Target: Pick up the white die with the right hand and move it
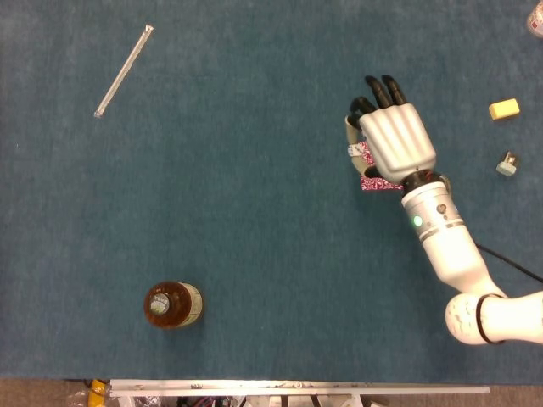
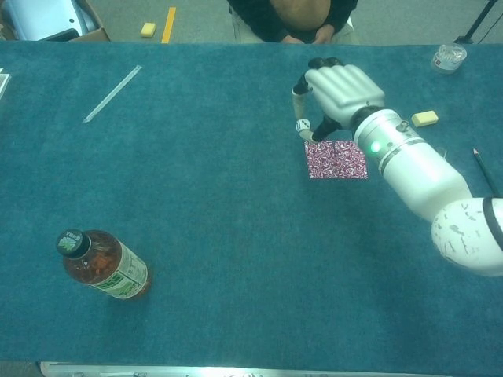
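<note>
My right hand (image 1: 394, 140) hangs above the blue table cloth (image 1: 254, 212), back of the hand up, fingers curled downward. It pinches the small white die (image 2: 302, 124) between thumb and a finger at its left side; in the head view the die (image 1: 355, 150) peeks out at the hand's left edge. The chest view shows the hand (image 2: 342, 90) raised off the table, above the far edge of a pink patterned square (image 2: 336, 159). In the head view most of that square (image 1: 371, 181) is hidden under the hand. My left hand appears in neither view.
A brown bottle (image 1: 172, 304) stands at the near left. A clear rod (image 1: 124, 70) lies far left. A yellow block (image 1: 504, 108) and a small grey object (image 1: 507, 164) sit at the right, with a pencil (image 2: 483, 169) and a clear cup (image 2: 449, 56). A person (image 2: 291, 20) sits at the far edge.
</note>
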Robot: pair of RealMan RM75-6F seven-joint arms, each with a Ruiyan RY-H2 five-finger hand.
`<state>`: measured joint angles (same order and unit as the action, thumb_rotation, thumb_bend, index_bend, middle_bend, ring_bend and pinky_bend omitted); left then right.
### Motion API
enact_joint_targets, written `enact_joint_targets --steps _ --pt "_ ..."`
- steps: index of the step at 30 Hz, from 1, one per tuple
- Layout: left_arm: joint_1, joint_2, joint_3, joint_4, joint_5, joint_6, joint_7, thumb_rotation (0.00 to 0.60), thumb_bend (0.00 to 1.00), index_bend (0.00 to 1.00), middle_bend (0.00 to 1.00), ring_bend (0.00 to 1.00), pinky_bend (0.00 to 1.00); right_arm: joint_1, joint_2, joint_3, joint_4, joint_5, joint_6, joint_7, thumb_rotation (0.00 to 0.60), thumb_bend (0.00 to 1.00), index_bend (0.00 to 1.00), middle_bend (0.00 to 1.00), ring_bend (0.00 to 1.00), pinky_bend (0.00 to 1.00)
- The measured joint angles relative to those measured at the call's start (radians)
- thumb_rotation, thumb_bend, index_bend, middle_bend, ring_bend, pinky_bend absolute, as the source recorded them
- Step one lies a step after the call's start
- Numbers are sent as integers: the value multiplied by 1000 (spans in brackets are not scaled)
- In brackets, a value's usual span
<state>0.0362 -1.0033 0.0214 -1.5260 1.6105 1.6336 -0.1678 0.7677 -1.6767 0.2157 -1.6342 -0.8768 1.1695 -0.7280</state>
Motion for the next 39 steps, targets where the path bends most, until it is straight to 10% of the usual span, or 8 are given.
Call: enact_joint_targets --steps 14,39 --pt "9 -1 1 7 -2 9 -6 600 445 271 179 40 48 -60 -18 -20 51 -301 70 265 600 253 254 291 57 4" --pt "-14 -17 -20 38 -26 -21 -27 600 445 271 179 40 48 -320 342 -146 -280 -332 307 84 600 253 254 291 57 4"
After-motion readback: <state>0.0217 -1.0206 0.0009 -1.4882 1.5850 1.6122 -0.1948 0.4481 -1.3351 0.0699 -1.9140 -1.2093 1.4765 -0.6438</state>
